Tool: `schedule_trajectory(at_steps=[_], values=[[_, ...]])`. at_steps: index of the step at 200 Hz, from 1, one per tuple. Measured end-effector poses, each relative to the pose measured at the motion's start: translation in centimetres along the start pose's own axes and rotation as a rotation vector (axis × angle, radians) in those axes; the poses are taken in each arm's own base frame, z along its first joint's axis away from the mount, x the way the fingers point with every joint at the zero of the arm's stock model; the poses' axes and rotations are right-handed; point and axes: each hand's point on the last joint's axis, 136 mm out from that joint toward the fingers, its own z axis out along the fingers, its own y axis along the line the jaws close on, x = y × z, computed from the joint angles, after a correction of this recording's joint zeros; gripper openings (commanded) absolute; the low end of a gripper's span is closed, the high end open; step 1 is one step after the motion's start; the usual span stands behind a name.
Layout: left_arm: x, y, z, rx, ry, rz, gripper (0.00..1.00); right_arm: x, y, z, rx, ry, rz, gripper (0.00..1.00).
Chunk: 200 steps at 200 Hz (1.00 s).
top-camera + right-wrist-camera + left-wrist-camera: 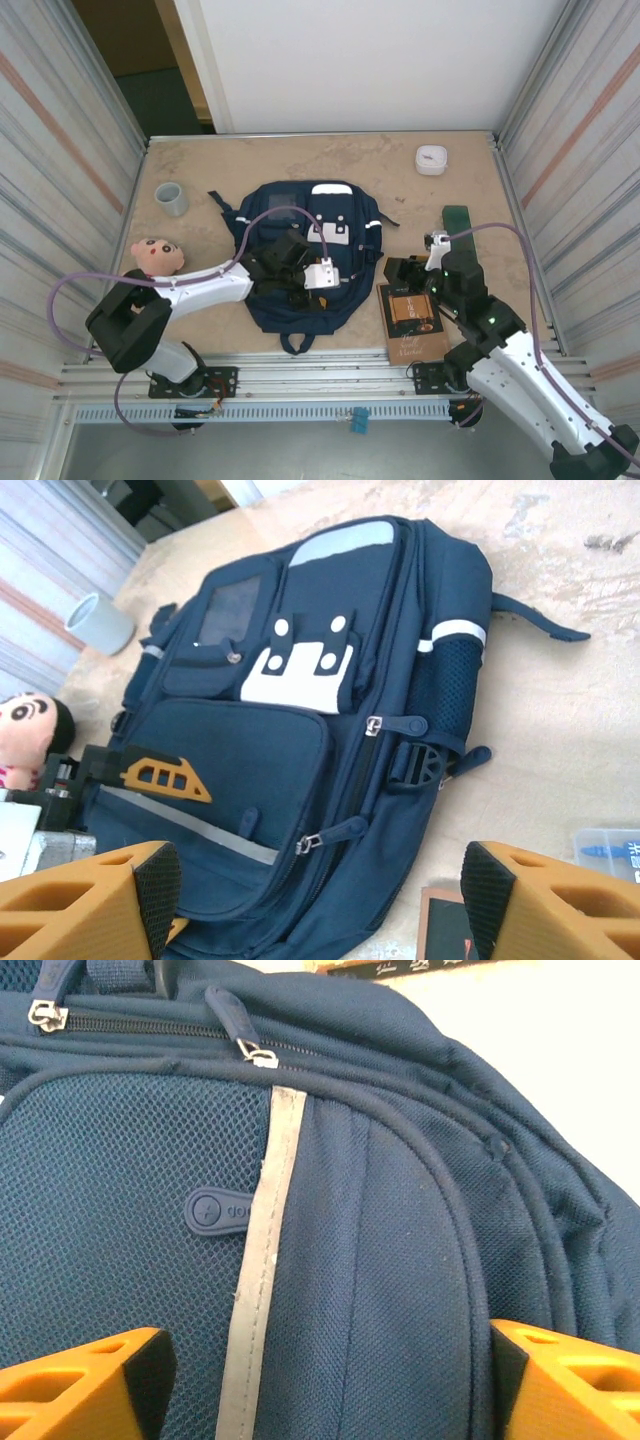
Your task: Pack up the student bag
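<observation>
Beige tabletop point(250, 160) between corrugated walls point(70, 150) holds the student bag point(355, 268) flat at centre, visible zips point(262, 1057) shut, so packing seems barely begun: left tool point(325, 1360) gapes open over its front pocket point(390, 1260), right tool point(315, 880) open and empty at 4 o'clock, book point(408, 312), doll point(157, 255) and cup point(171, 198) lying outside.

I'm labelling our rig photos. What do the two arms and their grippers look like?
Both arms have white link shells and black joints: the left arm and right arm. A lavender cable loops from each. Small green lights glow on the right arm. The fingers are orange with cut-out slots and black inner pads.
</observation>
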Motion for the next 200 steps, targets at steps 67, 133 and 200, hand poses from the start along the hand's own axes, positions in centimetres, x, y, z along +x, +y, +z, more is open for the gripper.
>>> schedule_trajectory(at_steps=[67,133,200], values=[[0.4,1.0,0.6,-0.07,0.039,0.027,0.0,1.5,-0.9,2.1,0.046,0.088,-0.014,0.78],[-3.8,5.9,-11.7,-0.133,-0.232,-0.072,0.0,1.6,-0.9,4.7,0.004,0.13,-0.073,0.82],[-3.0,8.1,-18.9,-0.092,-0.427,-0.199,0.0,1.9,0.9,7.4,-0.183,0.163,-0.285,0.78]])
